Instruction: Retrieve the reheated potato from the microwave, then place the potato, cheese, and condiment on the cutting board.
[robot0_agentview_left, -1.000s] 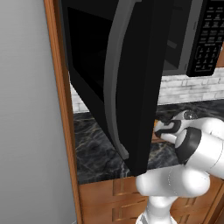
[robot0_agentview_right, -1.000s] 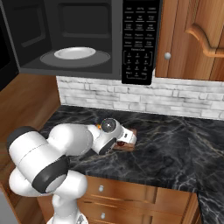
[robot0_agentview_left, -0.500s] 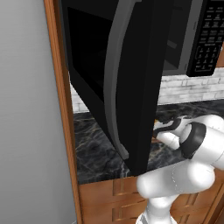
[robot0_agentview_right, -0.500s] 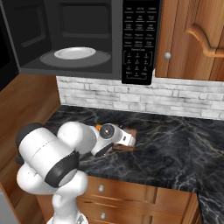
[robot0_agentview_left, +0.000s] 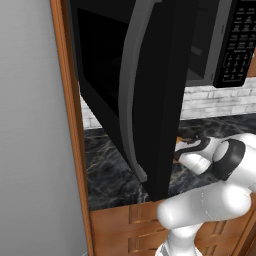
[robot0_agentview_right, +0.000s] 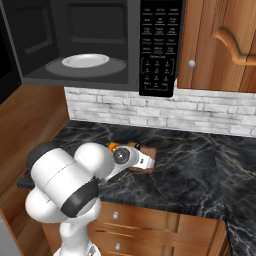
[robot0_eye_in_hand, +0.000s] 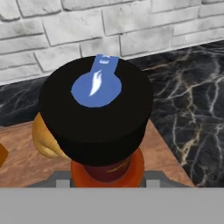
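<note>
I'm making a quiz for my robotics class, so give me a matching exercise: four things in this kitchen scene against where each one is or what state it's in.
Things:
1. microwave
2. white plate
3. condiment
4. cutting board

Descriptions:
A. lies on the black marble counter
B. sits inside the oven cavity
C. black cap with a blue label, right in front of the tool
D. door swung open

Pairs: 1-D, 2-B, 3-C, 4-A

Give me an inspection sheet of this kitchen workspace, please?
Surface: black marble counter, nothing spilled.
Job's things: condiment over the cutting board; a tan lump, likely the potato, on the board beside it; orange sliver at the edge, possibly the cheese; microwave open, with a bare white plate inside.
Clutter: nothing seen.
Hand: hand low over the board, apparently closed around the condiment.
Cables: nothing seen.
Surroundings: brick wall, wooden cabinets.
</note>
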